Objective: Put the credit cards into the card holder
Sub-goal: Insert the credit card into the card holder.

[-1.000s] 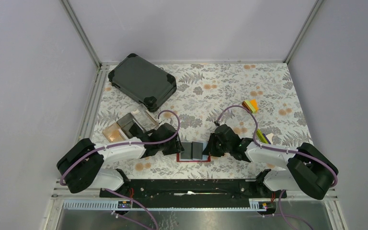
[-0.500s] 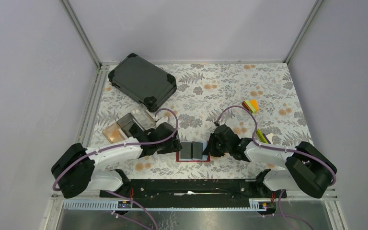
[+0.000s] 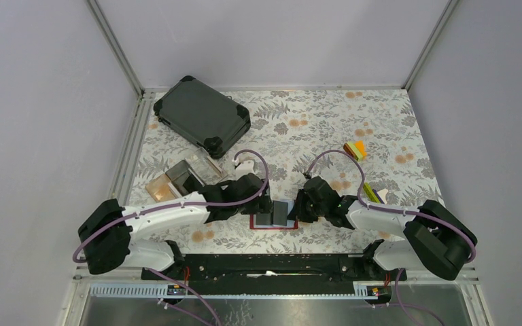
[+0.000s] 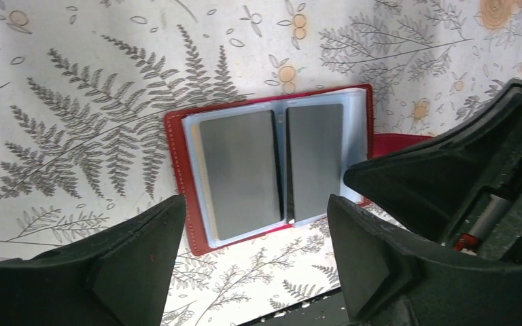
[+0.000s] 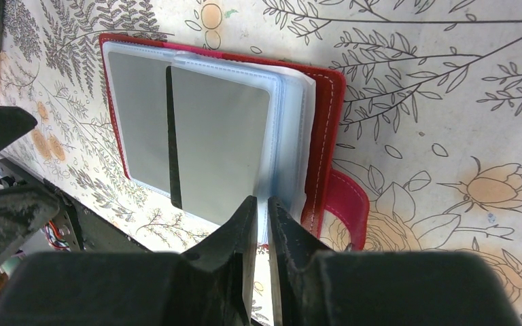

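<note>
The open holder [image 4: 177,156] lies just beyond your left pincer [image 4: 255,202], jaws wide and empty. Your right pincer [image 5: 262,204] pinches its sleeve [image 5: 289,136]. Left arm [image 3: 170,212] and right arm [image 3: 374,217] stretch low, inward.

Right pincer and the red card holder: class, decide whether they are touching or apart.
Touching. The right wrist view shows the right pincer closed, with its tips pinching the clear sleeve edge of the card holder.

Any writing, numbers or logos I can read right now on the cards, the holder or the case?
No text can be read in any view.
Grey cards in the red card holder: plain faces, no print.
Dark case: no label visible.
Coloured blocks: too small to tell.
</note>
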`<control>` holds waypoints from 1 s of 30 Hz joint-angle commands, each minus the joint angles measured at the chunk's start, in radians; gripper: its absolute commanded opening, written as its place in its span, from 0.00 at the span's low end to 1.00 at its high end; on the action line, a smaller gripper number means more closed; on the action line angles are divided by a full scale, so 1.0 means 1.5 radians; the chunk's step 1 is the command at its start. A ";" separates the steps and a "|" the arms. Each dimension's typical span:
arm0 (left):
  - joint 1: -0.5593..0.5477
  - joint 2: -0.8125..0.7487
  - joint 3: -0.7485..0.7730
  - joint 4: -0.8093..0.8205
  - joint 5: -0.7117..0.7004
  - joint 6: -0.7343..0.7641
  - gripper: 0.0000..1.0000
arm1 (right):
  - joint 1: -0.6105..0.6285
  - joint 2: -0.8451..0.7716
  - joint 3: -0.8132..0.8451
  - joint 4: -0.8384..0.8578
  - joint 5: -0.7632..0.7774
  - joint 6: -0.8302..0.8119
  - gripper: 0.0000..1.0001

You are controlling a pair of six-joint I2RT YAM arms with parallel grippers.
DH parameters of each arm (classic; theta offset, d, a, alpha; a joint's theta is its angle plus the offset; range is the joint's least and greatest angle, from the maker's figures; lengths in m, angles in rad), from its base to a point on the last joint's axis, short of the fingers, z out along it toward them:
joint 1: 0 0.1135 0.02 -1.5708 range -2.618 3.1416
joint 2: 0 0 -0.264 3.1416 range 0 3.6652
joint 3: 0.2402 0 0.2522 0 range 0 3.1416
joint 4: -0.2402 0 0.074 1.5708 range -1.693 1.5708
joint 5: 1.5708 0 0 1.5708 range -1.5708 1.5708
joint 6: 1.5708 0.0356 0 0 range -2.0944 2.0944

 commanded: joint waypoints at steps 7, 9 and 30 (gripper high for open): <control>-0.032 0.059 0.041 0.127 0.062 -0.020 0.75 | 0.008 0.012 -0.005 -0.003 0.018 -0.006 0.18; -0.032 0.072 0.033 0.163 0.090 -0.034 0.70 | 0.007 0.013 -0.005 -0.004 0.018 -0.006 0.18; -0.032 0.137 0.029 0.127 0.082 -0.054 0.55 | 0.007 0.002 -0.016 -0.009 0.024 0.002 0.18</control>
